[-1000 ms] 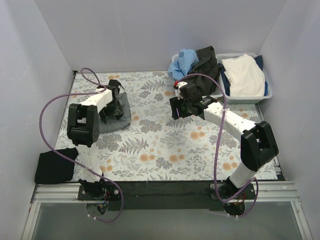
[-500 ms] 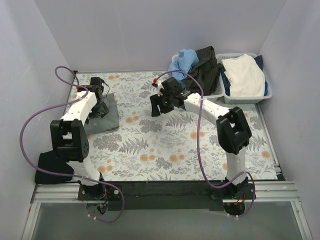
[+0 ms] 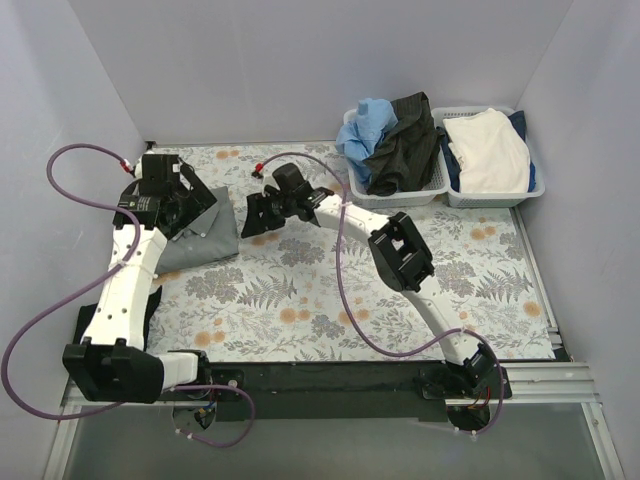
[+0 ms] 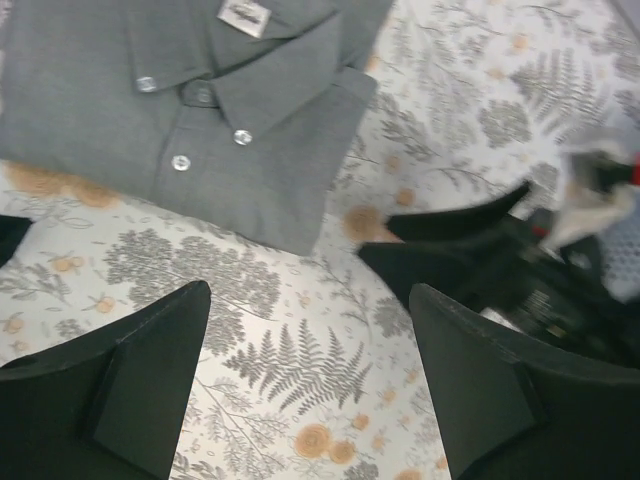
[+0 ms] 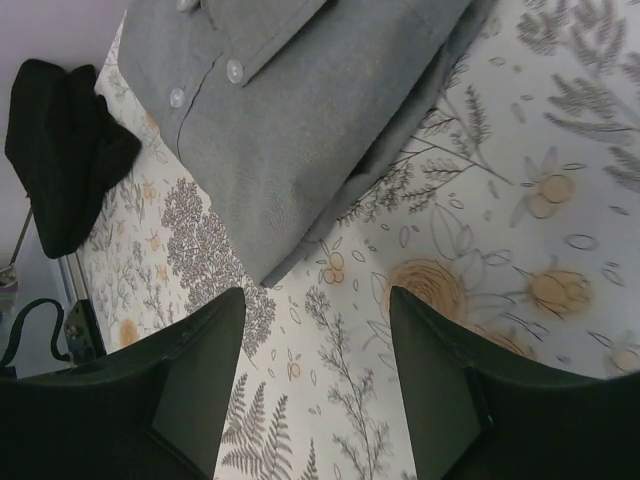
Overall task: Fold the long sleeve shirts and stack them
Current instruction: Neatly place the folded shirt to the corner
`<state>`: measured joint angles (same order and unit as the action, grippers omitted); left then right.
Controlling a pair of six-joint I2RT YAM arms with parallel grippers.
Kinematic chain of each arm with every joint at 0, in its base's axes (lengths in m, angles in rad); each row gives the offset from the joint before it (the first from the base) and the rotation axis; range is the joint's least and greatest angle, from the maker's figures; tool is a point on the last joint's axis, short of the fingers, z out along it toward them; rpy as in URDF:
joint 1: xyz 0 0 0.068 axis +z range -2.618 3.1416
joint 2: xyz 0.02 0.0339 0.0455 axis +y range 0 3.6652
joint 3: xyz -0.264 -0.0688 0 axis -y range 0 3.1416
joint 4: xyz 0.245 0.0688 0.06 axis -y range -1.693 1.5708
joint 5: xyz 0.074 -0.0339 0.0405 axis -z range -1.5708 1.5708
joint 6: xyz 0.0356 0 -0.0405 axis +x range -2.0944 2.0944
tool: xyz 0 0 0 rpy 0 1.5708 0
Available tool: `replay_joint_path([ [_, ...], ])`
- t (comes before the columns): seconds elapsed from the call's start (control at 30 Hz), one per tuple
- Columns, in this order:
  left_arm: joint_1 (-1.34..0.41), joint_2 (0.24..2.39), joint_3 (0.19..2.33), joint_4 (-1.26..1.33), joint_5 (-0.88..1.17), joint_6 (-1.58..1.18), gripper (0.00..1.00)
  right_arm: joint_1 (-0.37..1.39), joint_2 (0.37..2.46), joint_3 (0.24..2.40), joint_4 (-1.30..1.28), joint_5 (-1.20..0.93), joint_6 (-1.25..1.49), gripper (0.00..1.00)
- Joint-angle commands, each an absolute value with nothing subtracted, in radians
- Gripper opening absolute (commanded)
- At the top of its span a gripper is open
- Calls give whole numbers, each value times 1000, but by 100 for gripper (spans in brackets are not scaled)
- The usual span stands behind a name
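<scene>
The mid-grey long sleeve shirt (image 3: 205,240) lies folded, collar and buttons up, at the far left of the floral table. It also shows in the left wrist view (image 4: 200,110) and the right wrist view (image 5: 300,110). The black shirt (image 3: 88,330) lies bundled at the near left edge, partly under my left arm, and shows in the right wrist view (image 5: 65,150). My left gripper (image 3: 165,200) hovers over the grey shirt's far left part, open and empty (image 4: 308,300). My right gripper (image 3: 252,215) is open and empty (image 5: 315,300), just right of the grey shirt.
Two white lattice baskets stand at the back right. One basket (image 3: 425,185) holds blue and black garments; the other basket (image 3: 530,190) holds a white garment. Purple cables loop over the left side. The enclosure walls stand close on the left, back and right.
My left gripper has lifted off the grey shirt and swung to the back left. My right gripper has reached leftward across the table to the grey shirt's right edge.
</scene>
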<state>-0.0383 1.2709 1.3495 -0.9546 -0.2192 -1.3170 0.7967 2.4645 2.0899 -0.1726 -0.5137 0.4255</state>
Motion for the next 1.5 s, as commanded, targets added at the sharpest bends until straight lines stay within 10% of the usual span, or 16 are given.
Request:
replay_joint_path([
  [0.0,-72,1220,1301,-904,-103,-1319,81,859,2526,2148,-10,-592,555,68],
  [0.9,-186,1269,1359,-897,-141,-1325,83,1032,2787,2307,267,-483,747,35],
  [1.13,-186,1289,1350,-904,-183,-1312,84,1009,2662,2173,276,-474,689,91],
  [1.47,-186,1307,1351,-781,-112,-1223,98,904,2097,1450,234,-356,497,99],
])
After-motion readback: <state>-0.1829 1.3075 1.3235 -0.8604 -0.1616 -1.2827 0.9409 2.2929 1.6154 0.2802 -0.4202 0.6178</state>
